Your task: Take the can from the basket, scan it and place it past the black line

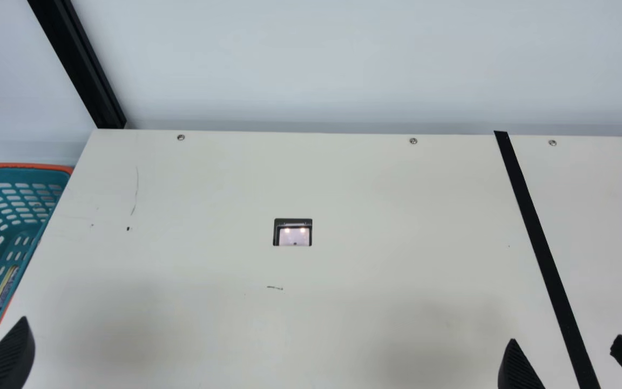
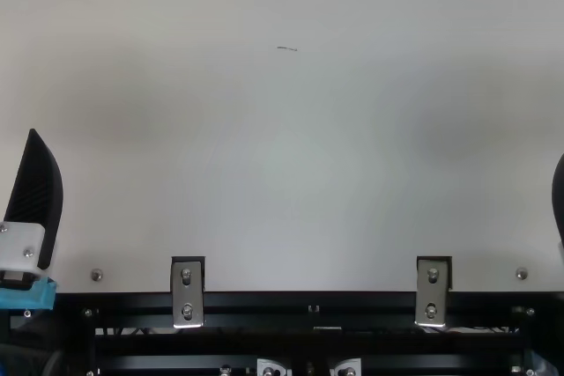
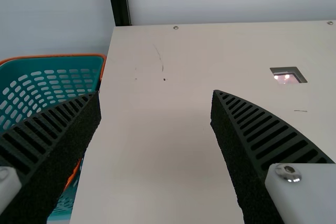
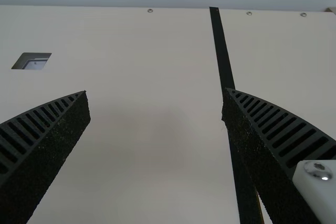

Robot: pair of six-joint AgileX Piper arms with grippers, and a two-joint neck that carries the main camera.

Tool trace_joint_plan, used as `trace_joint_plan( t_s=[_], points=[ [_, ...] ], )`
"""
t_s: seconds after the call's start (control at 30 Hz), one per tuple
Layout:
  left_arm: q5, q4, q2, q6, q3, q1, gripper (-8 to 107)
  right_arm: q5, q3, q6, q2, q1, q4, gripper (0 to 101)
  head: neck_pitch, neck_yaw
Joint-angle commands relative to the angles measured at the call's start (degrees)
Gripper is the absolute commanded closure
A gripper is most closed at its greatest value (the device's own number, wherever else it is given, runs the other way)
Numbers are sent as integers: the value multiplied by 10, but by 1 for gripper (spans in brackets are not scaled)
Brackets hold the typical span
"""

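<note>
Fingers (image 3: 262,135) of the left gripper (image 3: 156,92) stand wide apart with nothing between them, at the near left of the cream table (image 1: 181,324). The right gripper (image 4: 155,91) is spread wide too and just as bare, near the black line (image 1: 540,243).

The step in hand looks to be the pick from the basket (image 1: 19,165), best left to the left gripper. It should rise over the rim before going down, so that neither finger catches the slotted wall. One finger must slip between the can (image 1: 5,290) and that wall, a tight fit; a crooked approach could roll the can away or drag the basket. A firm squeeze around the middle, short of denting it, then a straight lift clear of the rim would serve well.

The can lies low in the teal, orange-rimmed basket, close against the side next to the table, partly cut off by that edge; its exact tilt is hard to tell. The basket runs out of the main view, so the rest of its contents cannot be judged.

Farther in is the lit scanner window (image 1: 293,236), set into the tabletop; the code should face it squarely. The far side of the line, toward the right, is the goal.
</note>
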Motion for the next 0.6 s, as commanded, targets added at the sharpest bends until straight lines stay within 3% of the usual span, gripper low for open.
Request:
trace_joint_plan(
  t_s=[0.0,0.57],
  points=[
    [0,0,0,0,0,0,9,0,0,0,0,0,0,0,-16,5],
    [0,0,0,0,0,0,9,0,0,0,0,0,0,0,-16,5]
  ],
)
